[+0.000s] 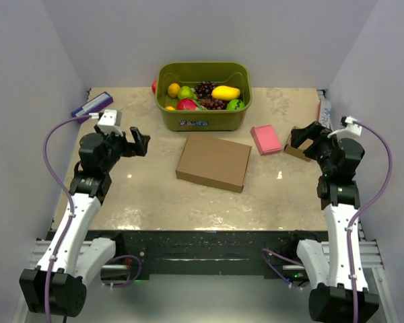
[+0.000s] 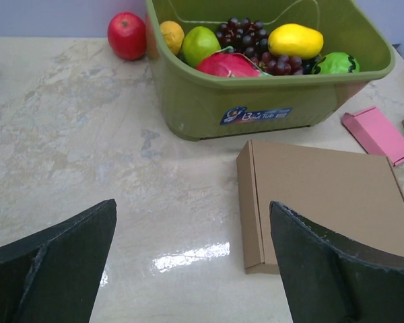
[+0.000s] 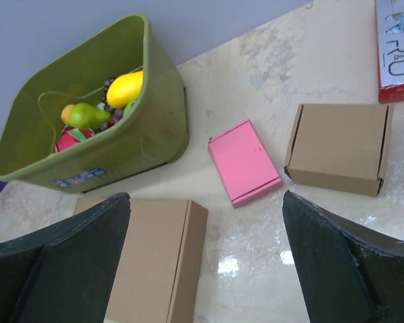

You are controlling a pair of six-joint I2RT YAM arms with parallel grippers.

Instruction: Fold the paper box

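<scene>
The paper box (image 1: 213, 163) lies flat near the middle of the marbled bench (image 1: 155, 195), turned a little askew. It looks closed up, lid down, with a crease line running along one side of its top. It sits just in front of a green plastic tub (image 1: 203, 120), apart from it by a narrow strip of bench.

The left pincer (image 1: 143, 142) hovers over the left part of the bench with its fingers spread wide and nothing between them. It points towards the box but is well apart from it. The right pincer (image 1: 301, 138) hangs over the right side, likewise spread wide and holding nothing. A small cardboard box (image 3: 340, 148) rests on the bench below and just beyond it.

A flat pink block (image 1: 265, 139) lies between the paper box and the small cardboard box, touching neither.

Inside the tub I can see a yellow mango (image 1: 225, 92), a bunch of dark grapes (image 1: 204, 88), a green pear (image 2: 200, 44), an orange-yellow round fruit (image 1: 173, 89), a reddish-pink fruit (image 2: 229, 65) and a bright green one (image 2: 336, 64). A red apple (image 2: 126, 35) stands on the bench just outside the tub's left back corner.

A purple packet (image 1: 92, 103) lies at the far left edge, and a red and white carton (image 3: 396, 47) at the far right.
</scene>
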